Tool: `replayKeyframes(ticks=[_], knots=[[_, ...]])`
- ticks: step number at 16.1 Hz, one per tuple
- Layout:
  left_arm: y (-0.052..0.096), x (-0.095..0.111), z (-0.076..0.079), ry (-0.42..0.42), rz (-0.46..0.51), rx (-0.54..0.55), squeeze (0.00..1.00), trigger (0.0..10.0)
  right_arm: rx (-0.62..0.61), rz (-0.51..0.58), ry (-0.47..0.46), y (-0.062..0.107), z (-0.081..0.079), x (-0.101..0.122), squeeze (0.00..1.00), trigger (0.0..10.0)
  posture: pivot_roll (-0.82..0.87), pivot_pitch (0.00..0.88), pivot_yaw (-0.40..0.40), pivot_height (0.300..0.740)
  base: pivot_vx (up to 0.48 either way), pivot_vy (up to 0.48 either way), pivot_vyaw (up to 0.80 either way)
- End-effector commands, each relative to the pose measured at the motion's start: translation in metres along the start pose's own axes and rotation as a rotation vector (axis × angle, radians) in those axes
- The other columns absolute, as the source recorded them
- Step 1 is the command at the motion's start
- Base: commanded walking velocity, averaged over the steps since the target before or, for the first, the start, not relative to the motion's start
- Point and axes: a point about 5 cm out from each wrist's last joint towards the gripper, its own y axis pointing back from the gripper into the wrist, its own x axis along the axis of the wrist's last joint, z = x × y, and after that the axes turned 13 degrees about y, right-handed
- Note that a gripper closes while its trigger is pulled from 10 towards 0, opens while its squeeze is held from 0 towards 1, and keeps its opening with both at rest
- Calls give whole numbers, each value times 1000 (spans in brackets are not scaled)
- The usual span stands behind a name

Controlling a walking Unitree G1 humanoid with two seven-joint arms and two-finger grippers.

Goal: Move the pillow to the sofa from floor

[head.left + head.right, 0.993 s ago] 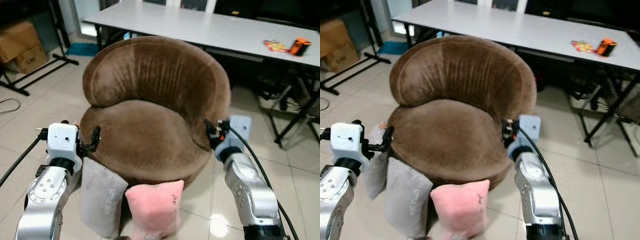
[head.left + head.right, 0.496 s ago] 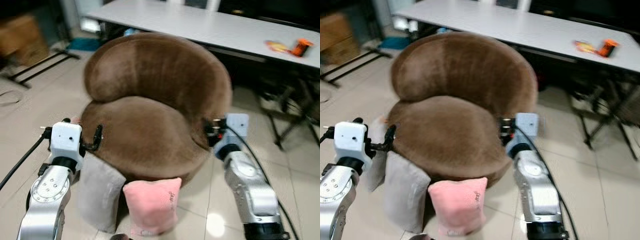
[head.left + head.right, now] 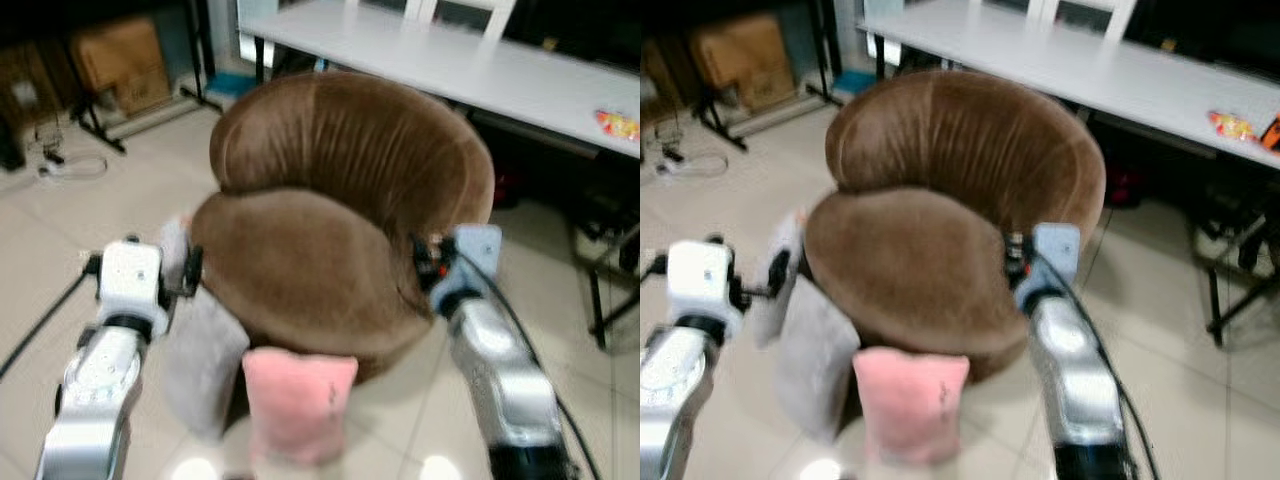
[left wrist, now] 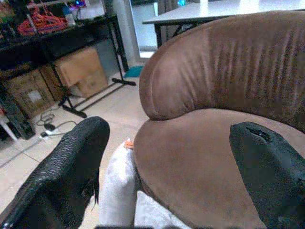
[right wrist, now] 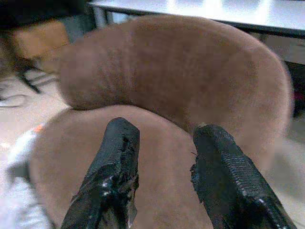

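Note:
A round brown sofa (image 3: 330, 230) stands right in front of me. Against its front, on the tiled floor, lean a pink pillow (image 3: 298, 400) and a grey pillow (image 3: 205, 360). A paler pillow (image 3: 175, 250) is wedged at the sofa's left side. My left gripper (image 3: 190, 270) hovers at the sofa's left flank, just above the grey pillows, open and holding nothing; its fingers (image 4: 62, 181) are spread wide. At the sofa's right edge my right gripper (image 3: 422, 262) is open too, its fingers (image 5: 112, 171) pointing over the seat.
A long white table (image 3: 480, 70) runs behind the sofa, with a colourful packet (image 3: 620, 125) on it. Cardboard boxes (image 3: 115, 55) and a black rack stand at the back left, with cables (image 3: 60, 165) on the floor. Black folding legs (image 3: 600, 300) stand to the right.
The whole picture has shifted and blurred, so the camera has moved; the sofa now sits further right. Both grippers keep their places beside the sofa.

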Motion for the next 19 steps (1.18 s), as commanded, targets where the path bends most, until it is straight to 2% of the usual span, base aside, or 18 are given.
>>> replayKeyframes(ticks=[1, 3, 5, 9, 11, 17, 19], knots=[[-1, 1, 6, 11, 13, -29, 0, 10000, -46, -15, 9, 2, 11, -4, 0, 10000, -26, 0, -47, 740, 0, 0, 0], [-1, 1, 8, 17, 14, -54, 0, 10000, -56, -3, 36, 2, 14, -3, 0, 10000, -26, 0, -47, 740, 0, 0, 0], [0, 1, 9, 23, 14, -56, 0, 10000, -43, 3, 49, 2, 11, -1, 0, 10000, -26, 0, -47, 740, 0, 0, 800], [0, 0, 9, 33, 18, -65, 0, 10000, -39, -4, 52, 1, 8, -2, 0, 10000, -22, 0, -50, 740, 311, 0, 800], [0, 0, 8, 34, 18, -64, 0, 10000, -28, -5, 6, 1, 7, -3, 0, 10000, -22, 0, -50, 740, 336, 0, 0], [1, 0, 7, 33, 19, -56, 0, 10000, -29, -21, 12, 2, 7, -6, 0, 10000, -20, 0, -53, 740, 334, 0, 0], [2, -1, 7, 36, 19, -57, 0, 10000, -6, -18, 41, 2, 5, -6, 0, 10000, -21, 0, -56, 740, 332, 0, 0]])
